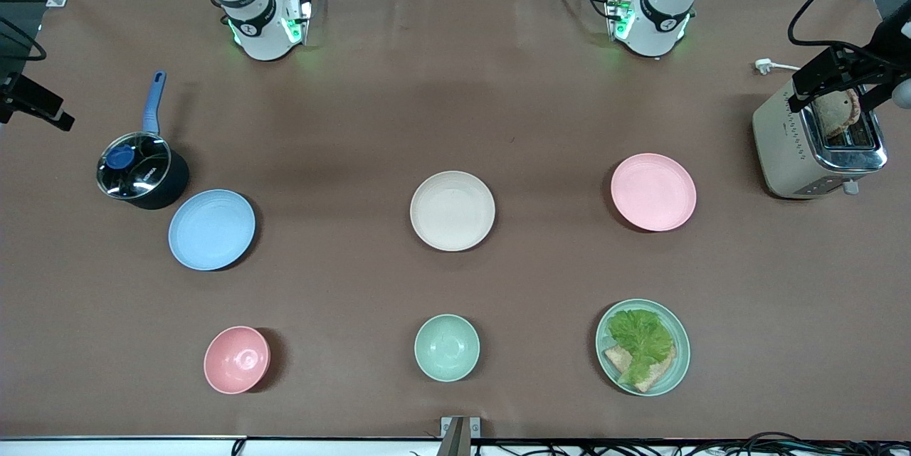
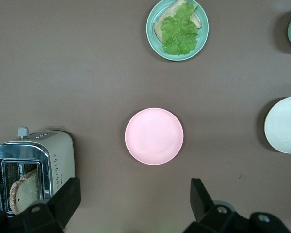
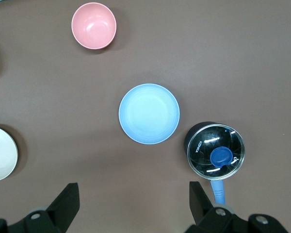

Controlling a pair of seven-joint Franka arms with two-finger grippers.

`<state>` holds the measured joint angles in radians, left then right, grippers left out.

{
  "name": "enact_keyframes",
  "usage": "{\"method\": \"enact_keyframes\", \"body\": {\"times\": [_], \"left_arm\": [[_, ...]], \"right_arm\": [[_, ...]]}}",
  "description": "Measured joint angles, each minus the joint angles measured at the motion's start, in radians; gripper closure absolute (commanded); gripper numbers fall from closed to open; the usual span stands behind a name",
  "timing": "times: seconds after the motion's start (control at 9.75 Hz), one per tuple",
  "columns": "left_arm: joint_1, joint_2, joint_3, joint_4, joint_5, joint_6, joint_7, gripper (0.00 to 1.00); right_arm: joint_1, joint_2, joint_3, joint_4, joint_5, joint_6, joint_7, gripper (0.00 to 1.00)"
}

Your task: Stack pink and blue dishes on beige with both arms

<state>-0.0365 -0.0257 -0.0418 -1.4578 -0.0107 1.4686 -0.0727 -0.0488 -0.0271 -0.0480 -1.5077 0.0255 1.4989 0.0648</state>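
White rounded arms with black joint bands, green lights, black cables, and black-fingered hands.

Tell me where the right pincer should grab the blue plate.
Likely best by the rim: the blue plate lies flat, so only its low edge offers a pinch. Come down from above with the right pincer, which is open, onto the rim arc facing the beige plate. The pot crowds the rim arc nearest it, so I would avoid that part.

Both arms are raised above the table; the left gripper (image 2: 133, 201) and the right gripper (image 3: 133, 201) each hang with fingers spread wide, holding nothing
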Motion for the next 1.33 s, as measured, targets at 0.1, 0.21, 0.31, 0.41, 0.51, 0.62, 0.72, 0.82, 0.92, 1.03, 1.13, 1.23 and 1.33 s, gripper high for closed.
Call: {"method": "enact_keyframes", "body": {"times": [0.1,0.21,0.31,0.41,0.51,0.62,0.72,0.82,0.92,1.03,1.13,1.23,1.33], "left_arm": [[0.000,0.000,0.000,0.000,0.000,0.000,0.000,0.00],[0.000,0.000,0.000,0.000,0.000,0.000,0.000,0.00],[0.000,0.000,0.000,-0.002,0.000,0.000,0.000,0.00],[0.000,0.000,0.001,-0.006,0.000,0.000,0.000,0.00],[0.000,0.002,0.006,-0.013,0.000,0.000,0.000,0.00],[0.000,0.005,0.018,-0.020,-0.004,0.001,0.000,0.00],[0.000,0.007,0.038,-0.037,-0.016,0.013,0.000,0.00],[0.000,0.010,0.072,-0.075,-0.052,0.057,0.000,0.00],[0.001,0.015,0.113,-0.130,-0.084,0.126,0.023,0.00],[0.004,0.024,0.135,-0.204,-0.100,0.208,0.063,0.00],[0.005,0.040,0.138,-0.281,-0.108,0.285,0.086,0.00],[0.001,0.070,0.136,-0.353,-0.112,0.353,0.112,0.00],[-0.003,0.109,0.134,-0.412,-0.114,0.413,0.149,0.00]], "right_arm": [[0.000,0.000,0.000,0.000,0.000,0.000,0.000,0.00],[0.000,0.000,0.000,0.000,0.000,0.000,0.000,0.00],[0.000,0.000,0.000,0.000,0.000,0.000,0.000,0.00],[0.000,0.000,0.000,0.000,0.000,0.000,0.000,0.00],[0.000,0.000,0.000,0.000,0.000,0.000,-0.001,0.00],[0.000,0.002,0.000,0.000,-0.002,0.001,-0.001,0.00],[-0.001,0.012,-0.001,-0.002,-0.006,0.002,-0.013,0.00],[-0.007,0.033,-0.002,-0.008,-0.006,0.003,-0.027,0.00],[-0.018,0.061,-0.006,-0.030,-0.005,0.020,-0.037,0.00],[-0.028,0.088,-0.020,-0.083,0.009,0.088,-0.043,0.00],[-0.033,0.117,-0.039,-0.162,0.043,0.198,-0.055,0.00],[-0.037,0.153,-0.058,-0.247,0.091,0.318,-0.085,0.00],[-0.038,0.199,-0.076,-0.317,0.139,0.422,-0.138,0.00]]}}
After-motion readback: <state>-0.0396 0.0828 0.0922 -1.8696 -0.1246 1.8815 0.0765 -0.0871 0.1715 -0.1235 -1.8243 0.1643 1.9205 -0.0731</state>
